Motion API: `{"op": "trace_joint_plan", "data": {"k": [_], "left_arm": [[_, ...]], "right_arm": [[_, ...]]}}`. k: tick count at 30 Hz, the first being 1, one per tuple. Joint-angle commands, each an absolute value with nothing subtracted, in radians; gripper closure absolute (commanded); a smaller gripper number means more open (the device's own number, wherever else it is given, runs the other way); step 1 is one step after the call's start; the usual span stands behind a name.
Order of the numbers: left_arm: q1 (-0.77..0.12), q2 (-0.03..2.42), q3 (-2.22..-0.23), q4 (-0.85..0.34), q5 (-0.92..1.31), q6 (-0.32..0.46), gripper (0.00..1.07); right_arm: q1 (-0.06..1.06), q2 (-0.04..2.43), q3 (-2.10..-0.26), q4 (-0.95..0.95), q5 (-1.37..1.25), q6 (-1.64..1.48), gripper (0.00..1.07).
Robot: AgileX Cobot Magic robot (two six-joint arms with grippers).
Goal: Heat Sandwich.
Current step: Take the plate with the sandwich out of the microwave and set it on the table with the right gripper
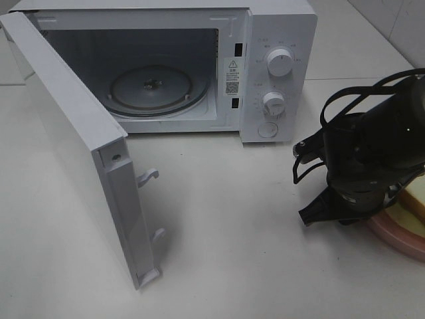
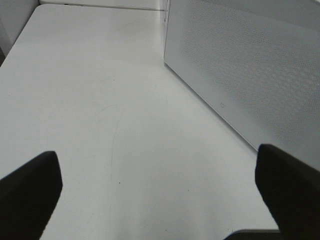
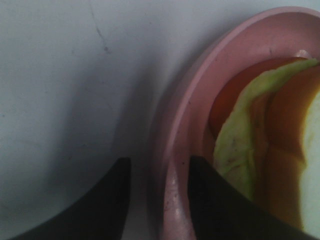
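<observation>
A white table (image 1: 226, 219), smooth and matte with a few faint scratches, fills the overhead view. At its far side stands a boxy white microwave (image 1: 279, 40). Its door (image 1: 73, 153) hangs fully open toward the left, a flat slab seen nearly edge-on, with two small hooked latches on its free edge. Inside the cavity lies a round glass turntable (image 1: 151, 90), clear and shiny. The control panel on the right of the microwave carries two round white knobs (image 1: 279, 63), one above the other, with a round button below them.

At the right edge of the table, well apart from the microwave, the black right arm hangs over a round pink plate (image 1: 398, 236) with a smooth raised rim. The sandwich (image 1: 415, 203) lies on that plate, mostly hidden beneath the arm. Only a corner shows: pale bread with a tan crust. Its long axis and facing cannot be told from this sliver. The right wrist view shows a soft, pale green-yellow leaf of filling beside orange-brown layers.

The right gripper (image 3: 157, 200) has its two black fingers partly apart, one on each side of the plate's rim; whether they press on the rim cannot be told.

The left gripper (image 2: 160, 195) is spread wide and holds nothing, over bare table beside the microwave's perforated white side wall (image 2: 250, 65).
</observation>
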State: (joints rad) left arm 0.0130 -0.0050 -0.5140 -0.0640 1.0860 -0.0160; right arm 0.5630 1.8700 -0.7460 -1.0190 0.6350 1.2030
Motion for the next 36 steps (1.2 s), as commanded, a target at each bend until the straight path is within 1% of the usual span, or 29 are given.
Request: {"op": "trace_joint_plan", "data": {"k": [1, 14, 15, 16, 18, 19, 20, 21, 22, 23, 25, 33, 36], "left_arm": [[0.015, -0.010, -0.515, -0.067, 1.073, -0.017, 0.09], [0.015, -0.010, -0.515, -0.067, 1.073, -0.017, 0.09], [0.015, -0.010, -0.515, -0.067, 1.073, -0.017, 0.09], [0.015, -0.010, -0.515, -0.067, 1.073, -0.017, 0.09], [0.015, -0.010, -0.515, -0.067, 1.073, -0.017, 0.09], [0.015, -0.010, -0.515, -0.067, 1.073, -0.017, 0.09], [0.015, -0.010, -0.515, -0.067, 1.073, -0.017, 0.09], [0.015, -0.010, -0.515, -0.067, 1.073, -0.017, 0.09], [0.015, -0.010, -0.515, -0.067, 1.073, -0.017, 0.09], [0.015, -0.010, -0.515, -0.067, 1.073, -0.017, 0.09], [0.015, -0.010, -0.515, -0.067, 1.073, -0.017, 0.09], [0.015, -0.010, -0.515, -0.067, 1.073, -0.017, 0.09], [0.015, -0.010, -0.515, -0.067, 1.073, -0.017, 0.09]], "right_arm": [[0.562, 1.838, -0.760, -0.972, 0.650, 1.126, 0.62], [0.562, 1.636, -0.764, -0.782, 0.653, 0.815, 0.59], [0.562, 1.604, -0.764, -0.735, 0.650, 0.743, 0.58], [0.562, 1.587, -0.764, -0.707, 0.650, 0.704, 0.53], [0.562, 1.554, -0.764, -0.657, 0.650, 0.629, 0.47], [0.562, 1.554, -0.764, -0.657, 0.650, 0.629, 0.47], [0.562, 1.523, -0.764, -0.607, 0.652, 0.555, 0.40], [0.562, 1.505, -0.764, -0.581, 0.654, 0.519, 0.37], [0.562, 1.492, -0.764, -0.556, 0.657, 0.492, 0.33], [0.562, 1.492, -0.764, -0.556, 0.657, 0.492, 0.33], [0.562, 1.441, -0.764, -0.502, 0.671, 0.412, 0.27], [0.562, 1.306, -0.764, -0.364, 0.694, 0.289, 0.28], [0.562, 1.212, -0.764, -0.288, 0.715, 0.227, 0.29]]}}
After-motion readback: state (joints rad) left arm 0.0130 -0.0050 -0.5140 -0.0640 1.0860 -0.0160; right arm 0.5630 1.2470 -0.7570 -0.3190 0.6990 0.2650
